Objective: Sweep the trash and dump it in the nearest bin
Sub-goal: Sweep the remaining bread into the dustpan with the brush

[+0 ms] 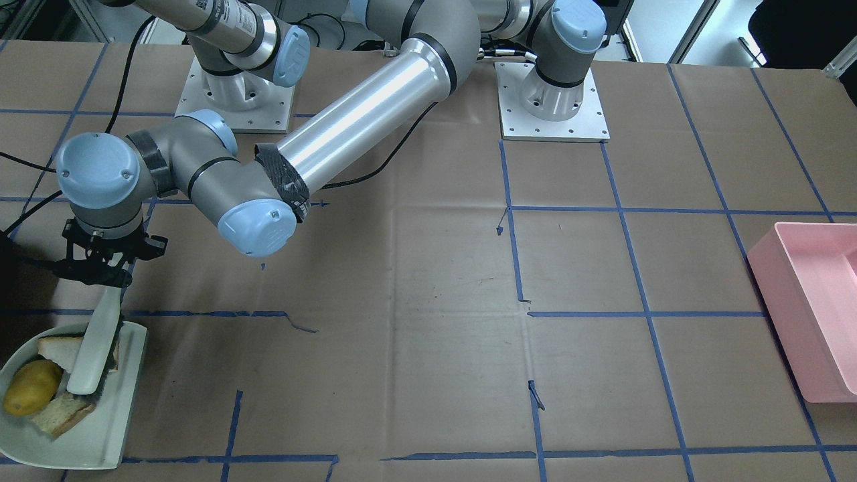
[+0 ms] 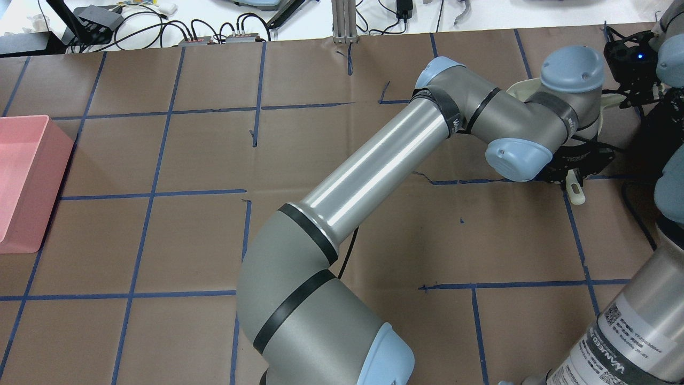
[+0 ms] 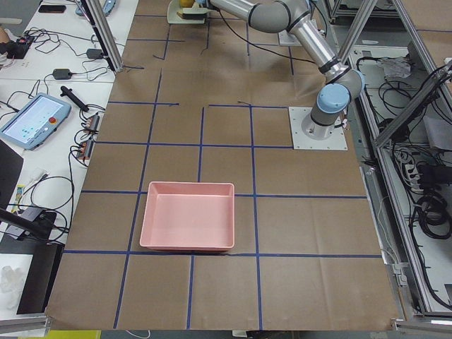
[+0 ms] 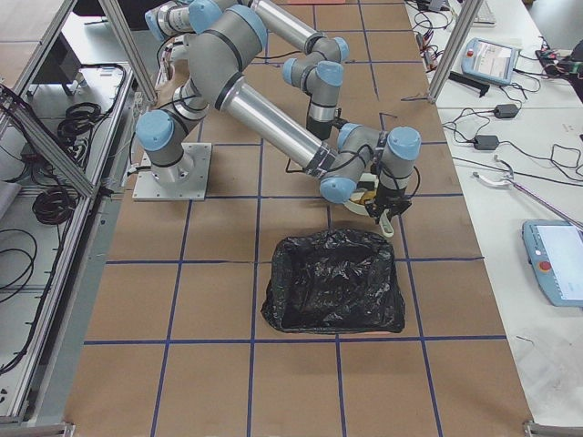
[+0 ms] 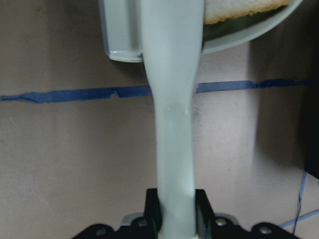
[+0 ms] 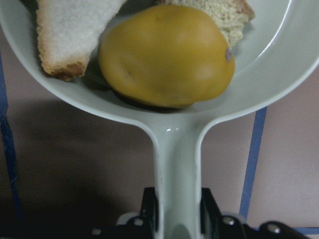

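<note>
right gripper (image 6: pixel 177 209), jaws pinched on the handle of a pale green plastic dustpan (image 6: pixel 279 55), holds the trash: a yellow potato-like lump (image 6: pixel 167 55) between two crusted white bread pieces (image 6: pixel 70 35). left gripper (image 5: pixel 177 211) clamps a pale long-handled brush (image 5: pixel 172 124) whose head lies across the pan. the round lump looks likeliest to roll off the open lip if the pan tips early or the brush drags back. a black bag-lined bin (image 4: pixel 332 314) just beside shows nothing inside; the pink plastic tray (image 3: pixel 187 222), well apart, is empty.
</note>
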`<state>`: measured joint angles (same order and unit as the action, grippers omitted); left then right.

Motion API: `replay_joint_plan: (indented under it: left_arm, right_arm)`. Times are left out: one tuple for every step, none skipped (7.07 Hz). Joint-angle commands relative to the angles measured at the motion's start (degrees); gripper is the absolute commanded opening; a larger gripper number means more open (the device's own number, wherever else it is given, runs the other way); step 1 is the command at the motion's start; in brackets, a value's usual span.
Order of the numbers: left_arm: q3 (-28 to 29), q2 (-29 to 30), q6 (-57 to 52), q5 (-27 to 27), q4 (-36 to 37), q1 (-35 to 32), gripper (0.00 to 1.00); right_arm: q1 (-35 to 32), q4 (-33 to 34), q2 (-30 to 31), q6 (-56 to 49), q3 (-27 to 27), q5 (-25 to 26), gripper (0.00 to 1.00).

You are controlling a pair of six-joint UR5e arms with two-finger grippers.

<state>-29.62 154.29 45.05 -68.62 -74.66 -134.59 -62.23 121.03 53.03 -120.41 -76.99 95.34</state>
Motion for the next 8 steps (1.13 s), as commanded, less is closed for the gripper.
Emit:
replay_joint_plan:
  left_arm:
    - [-0.6, -0.9, -0.1, -3.6, -3.2, 0.4, 0.0]
    - [-1.7, -2.0, 0.0, -3.7, -5.7, 0.5, 0.0]
    - [-3.8, -4.5, 0.1, -5.2, -7.6, 0.6, 0.0]
    - [-7.3, -7.8, 0.6, -9.6, -8.3, 0.8, 0.0]
    - [-12.7, -11.7, 0.7, -11.9, -8.4, 1.9, 0.0]
    - [-19.4, -16.6, 0.7, -11.8, -8.2, 2.9, 0.0]
    - [-26.2, -22.0, 0.6, -12.1, -8.1, 4.2, 0.0]
    - [-33.1, -26.5, 0.6, -12.0, -8.1, 5.3, 0.0]
  right_arm:
    - [0.0, 0.0, 0.1, 0.0, 0.0, -0.9, 0.0]
    - [0.0, -0.1, 0.1, 0.0, -0.1, -1.0, 0.0]
    - [0.0, -0.1, 0.1, 0.0, 0.0, -1.2, 0.0]
    - [0.0, -0.1, 0.1, 0.0, -0.1, -1.7, 0.0]
    - [0.0, -0.2, 0.1, 0.0, -0.1, -1.8, 0.0]
    - [0.0, -0.3, 0.1, 0.0, -0.3, -2.8, 0.0]
    - [0.0, -0.9, 0.1, 0.0, -0.8, -3.2, 0.01]
    - [-0.1, -0.9, 0.1, 0.1, -0.8, -3.2, 0.01]
